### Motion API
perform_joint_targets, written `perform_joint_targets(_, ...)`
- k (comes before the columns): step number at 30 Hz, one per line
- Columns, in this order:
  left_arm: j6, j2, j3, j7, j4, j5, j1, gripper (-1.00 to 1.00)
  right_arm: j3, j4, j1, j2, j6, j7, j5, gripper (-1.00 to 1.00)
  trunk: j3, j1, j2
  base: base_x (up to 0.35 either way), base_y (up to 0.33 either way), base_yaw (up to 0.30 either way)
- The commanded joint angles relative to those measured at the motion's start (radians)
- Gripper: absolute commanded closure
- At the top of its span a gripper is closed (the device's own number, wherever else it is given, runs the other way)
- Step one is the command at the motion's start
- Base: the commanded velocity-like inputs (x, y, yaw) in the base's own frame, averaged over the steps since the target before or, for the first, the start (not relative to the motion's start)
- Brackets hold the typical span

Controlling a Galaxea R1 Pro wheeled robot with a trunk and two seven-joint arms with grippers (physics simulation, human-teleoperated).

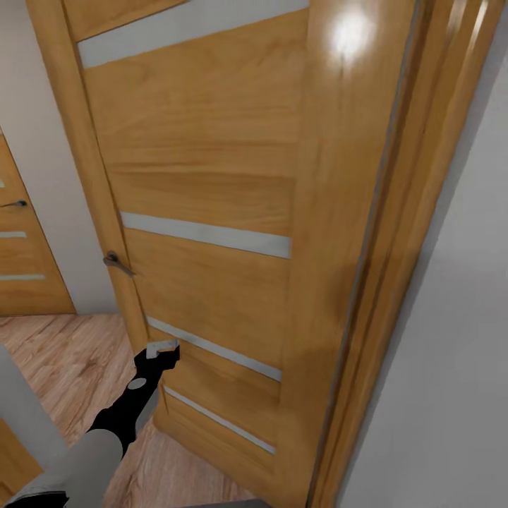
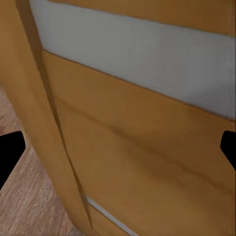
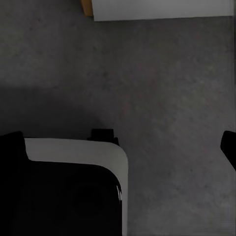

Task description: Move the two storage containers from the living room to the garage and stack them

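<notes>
Left gripper (image 1: 164, 347), fingers spread and empty, reaches at a wooden door (image 1: 212, 176); the right one's state I cannot tell. Likely mid-transit; next, pushing the door aside. Containers' whereabouts unknown
</notes>
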Motion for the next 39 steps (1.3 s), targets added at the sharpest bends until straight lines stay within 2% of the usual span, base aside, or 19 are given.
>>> perform_joint_targets(1, -0.002, 0.0, 0.0, 0.002, 0.0, 0.001, -0.001, -1.0, 0.001, 0.001, -0.001, 0.0, -0.003, 0.0, 0.0, -1.0, -0.001, 0.0, -0.001, 0.0, 0.0, -0.114)
perform_joint_targets(15, 0.0, 0.0, -0.001, 0.002, 0.031, 0.003, -0.001, -1.0, 0.001, 0.001, -0.001, 0.0, -0.004, 0.0, 0.0, -1.0, 0.0, 0.0, -0.001, 0.001, 0.0, -0.018)
perform_joint_targets(25, 0.0, -0.001, -0.002, 0.002, 0.033, 0.003, -0.001, -1.0, 0.0, 0.001, -0.001, 0.0, -0.003, 0.0, 0.0, -1.0, 0.0, 0.0, -0.001, 0.142, 0.0, -0.034)
perform_joint_targets(39, -0.001, -0.001, -0.002, 0.002, 0.033, 0.003, -0.001, -1.0, 0.0, 0.001, -0.001, 0.0, -0.004, 0.0, 0.0, -1.0, 0.0, 0.0, -0.001, 0.016, 0.0, -0.044)
